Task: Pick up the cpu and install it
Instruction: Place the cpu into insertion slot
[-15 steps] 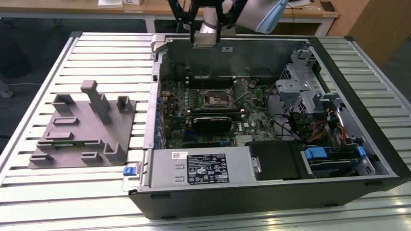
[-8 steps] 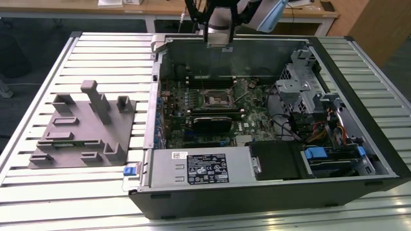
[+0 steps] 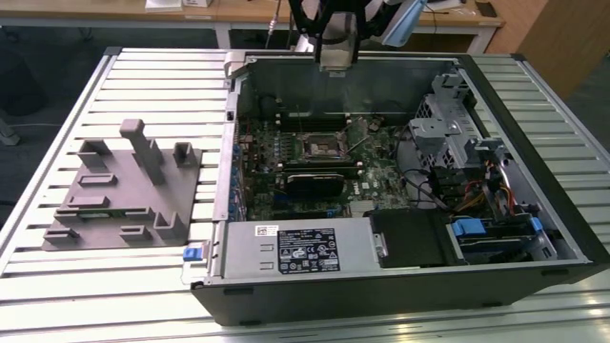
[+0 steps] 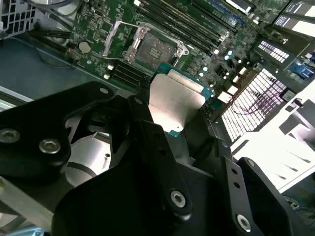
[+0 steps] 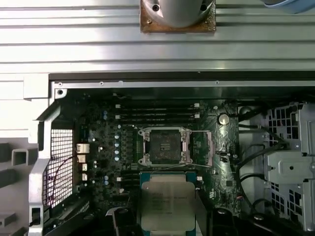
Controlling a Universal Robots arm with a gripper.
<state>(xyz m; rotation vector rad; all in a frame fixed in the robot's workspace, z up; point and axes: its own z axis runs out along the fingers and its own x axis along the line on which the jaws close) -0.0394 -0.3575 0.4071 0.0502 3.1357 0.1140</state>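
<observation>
Clamping the cpu [image 5: 167, 204] by two opposite edges, the gripper [image 4: 175, 115] hangs above the open computer case [image 3: 381, 296]. The chip lies flat with its silvery lid toward the wrist cameras. Being square, it has no long axis, and its sides run parallel to those of the empty socket [image 5: 165, 146] below. The socket's load frame [image 5: 203, 147] stands open. Memory slots [image 5: 157, 113] run just beside the socket, and a grey fixture block [image 3: 124, 186] sits outside the case.
</observation>
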